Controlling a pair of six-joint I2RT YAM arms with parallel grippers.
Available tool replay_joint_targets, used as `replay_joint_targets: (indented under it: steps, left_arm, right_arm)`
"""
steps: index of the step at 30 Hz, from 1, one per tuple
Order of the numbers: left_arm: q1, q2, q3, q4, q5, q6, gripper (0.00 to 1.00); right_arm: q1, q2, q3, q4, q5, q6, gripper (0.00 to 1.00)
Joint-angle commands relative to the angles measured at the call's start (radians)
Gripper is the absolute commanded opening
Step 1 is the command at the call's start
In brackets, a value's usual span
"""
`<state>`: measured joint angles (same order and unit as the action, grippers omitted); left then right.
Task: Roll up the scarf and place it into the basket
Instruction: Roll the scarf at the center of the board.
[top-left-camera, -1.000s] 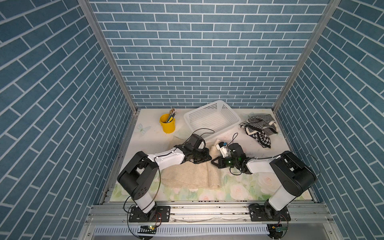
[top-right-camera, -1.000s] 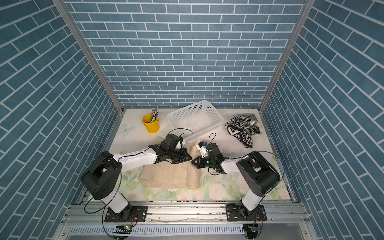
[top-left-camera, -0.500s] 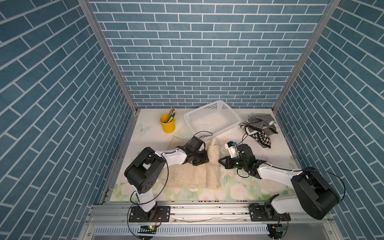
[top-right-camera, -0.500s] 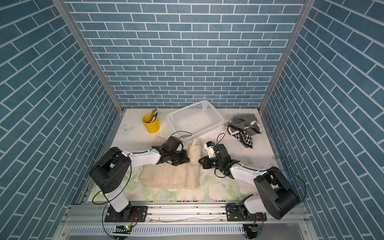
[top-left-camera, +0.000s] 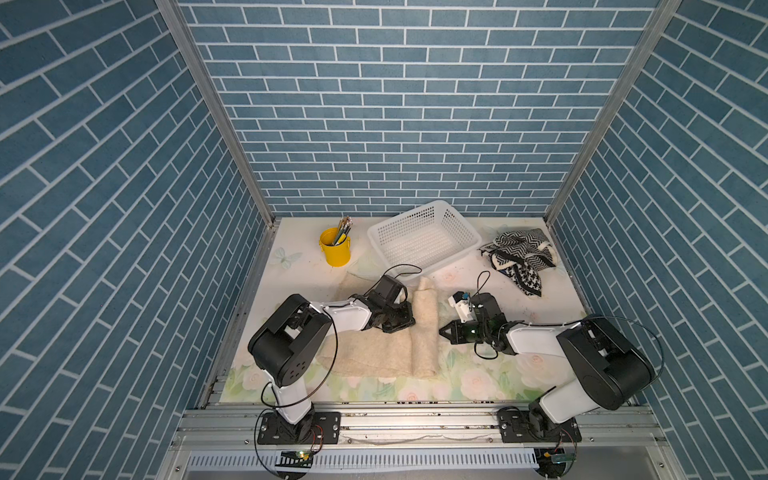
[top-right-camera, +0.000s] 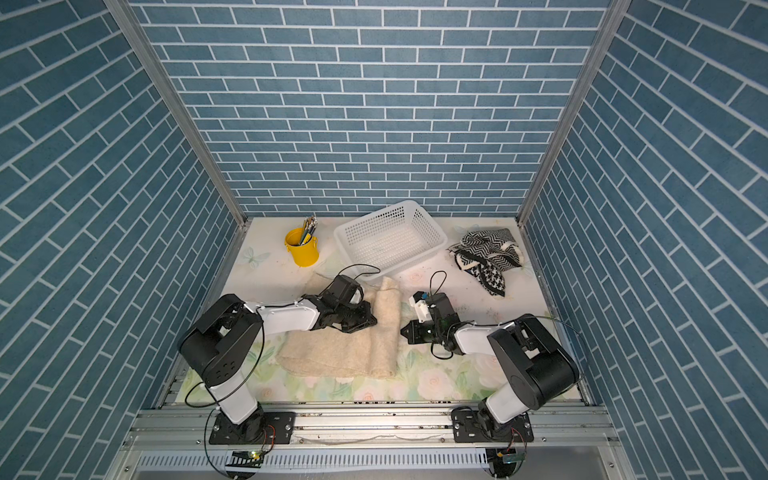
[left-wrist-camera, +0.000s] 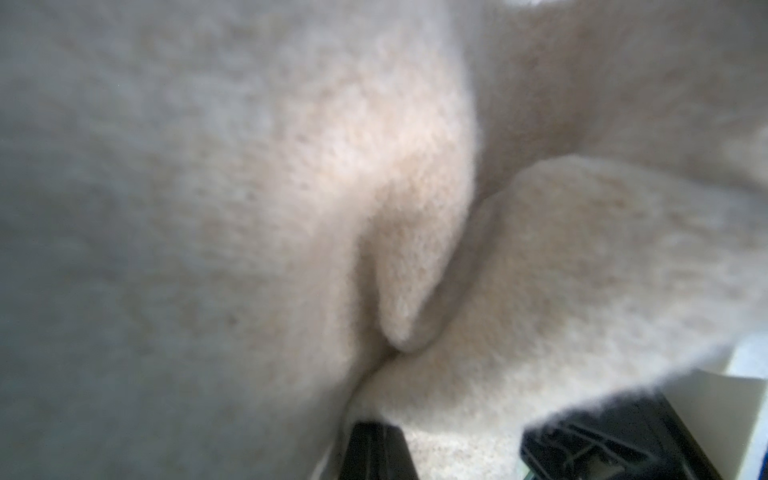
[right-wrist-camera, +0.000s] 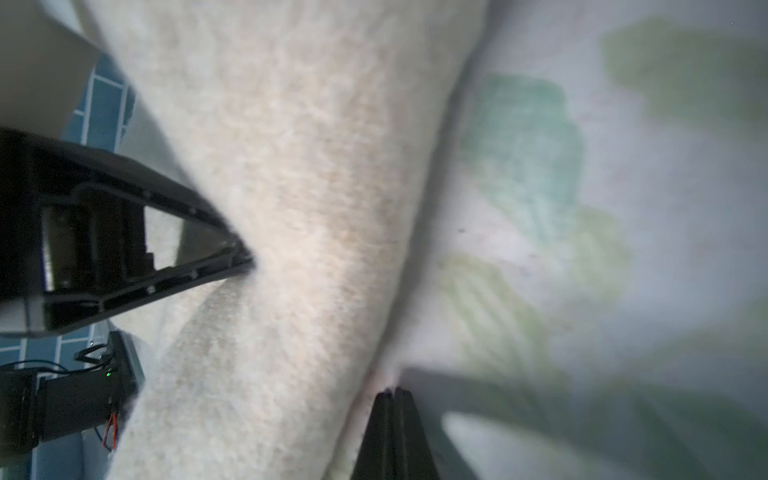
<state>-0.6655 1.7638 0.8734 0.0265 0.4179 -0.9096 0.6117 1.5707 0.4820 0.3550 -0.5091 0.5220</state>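
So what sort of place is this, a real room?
Probably a staged robot test booth: brick-print walls framed by metal posts, a left arm and right arm bolted to a metal rail, and props like the basket and scarf on a flowered table.

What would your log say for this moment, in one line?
step: roll scarf | left gripper: shut on scarf | right gripper: shut, empty, beside scarf | basket: empty
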Motion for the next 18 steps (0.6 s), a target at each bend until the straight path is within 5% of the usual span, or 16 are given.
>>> replay_joint_targets:
  steps: [1, 18]
  left_arm:
    - [0.017, 0.025, -0.036, -0.052, -0.030, 0.002, 0.00]
    - [0.127, -0.186, -0.180, -0.115, -0.057, 0.035, 0.00]
  right_arm:
    - [0.044, 0.020, 0.028, 0.108, -0.048, 0.043, 0.00]
    - [0.158, 0.055, 0.212, 0.107, -0.061, 0.027, 0.00]
